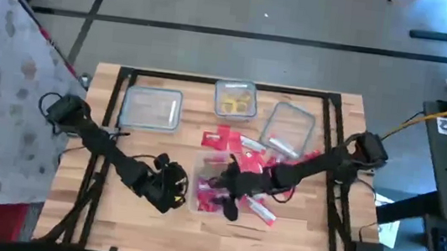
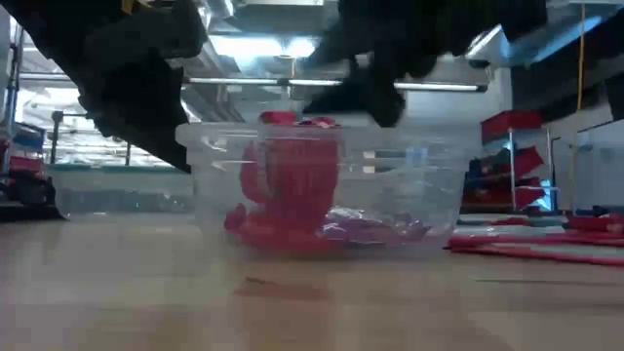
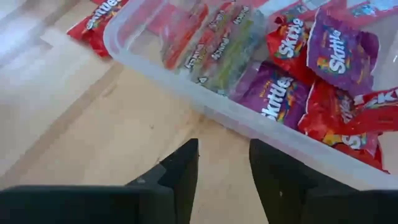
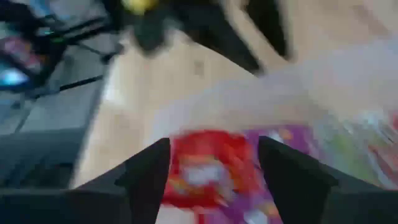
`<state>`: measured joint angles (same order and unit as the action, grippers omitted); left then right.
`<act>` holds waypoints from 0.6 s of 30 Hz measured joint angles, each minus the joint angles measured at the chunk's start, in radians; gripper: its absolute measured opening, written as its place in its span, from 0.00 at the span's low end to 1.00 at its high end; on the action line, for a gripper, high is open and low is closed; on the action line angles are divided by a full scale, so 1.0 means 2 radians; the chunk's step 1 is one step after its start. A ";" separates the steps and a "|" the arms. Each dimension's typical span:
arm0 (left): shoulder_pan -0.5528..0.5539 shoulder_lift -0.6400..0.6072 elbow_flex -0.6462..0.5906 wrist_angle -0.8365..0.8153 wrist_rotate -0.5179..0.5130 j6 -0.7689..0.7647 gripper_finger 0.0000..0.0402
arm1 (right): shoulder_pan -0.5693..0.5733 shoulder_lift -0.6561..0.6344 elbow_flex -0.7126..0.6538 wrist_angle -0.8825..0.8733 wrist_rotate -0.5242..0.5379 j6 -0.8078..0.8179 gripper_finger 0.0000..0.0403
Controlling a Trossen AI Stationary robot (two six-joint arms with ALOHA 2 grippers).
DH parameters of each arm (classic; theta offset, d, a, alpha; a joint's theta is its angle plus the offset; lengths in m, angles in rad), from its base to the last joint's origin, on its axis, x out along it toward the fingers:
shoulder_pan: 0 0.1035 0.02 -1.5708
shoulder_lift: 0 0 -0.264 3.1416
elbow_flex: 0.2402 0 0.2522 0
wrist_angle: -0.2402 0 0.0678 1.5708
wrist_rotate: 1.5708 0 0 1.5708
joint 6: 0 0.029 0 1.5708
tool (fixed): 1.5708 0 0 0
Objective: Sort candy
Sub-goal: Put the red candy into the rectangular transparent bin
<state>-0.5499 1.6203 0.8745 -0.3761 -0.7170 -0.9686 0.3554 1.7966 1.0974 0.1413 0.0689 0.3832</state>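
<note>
High view: the right gripper [image 1: 231, 196] hangs over the clear plastic tub [image 1: 199, 171] at the table's near middle, jaws half open and empty, a red packet [image 4: 208, 167] lying below them. The left gripper [image 1: 176, 189] waits just left of that tub, jaws partly apart, empty. Red and purple wrapped candy [image 3: 292, 87] fills the tub; more red packets [image 1: 224, 139] lie beyond it.

two dark jointed arms, black cables at bases; left claw [image 3: 224, 171] fingers black, wedge-shaped.
</note>
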 joint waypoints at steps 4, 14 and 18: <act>0.005 0.000 0.000 0.002 0.000 0.000 0.32 | 0.011 0.036 0.095 -0.110 0.018 -0.009 0.57; 0.005 0.000 0.000 0.002 0.000 0.000 0.32 | 0.008 0.118 0.213 -0.271 0.016 0.039 0.48; 0.005 0.000 0.000 0.006 0.000 0.003 0.32 | 0.006 0.128 0.213 -0.274 -0.013 0.042 0.42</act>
<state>-0.5404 1.6205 0.8745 -0.3650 -0.7170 -0.9627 0.3665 2.0521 1.5242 -0.4075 0.0420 0.4677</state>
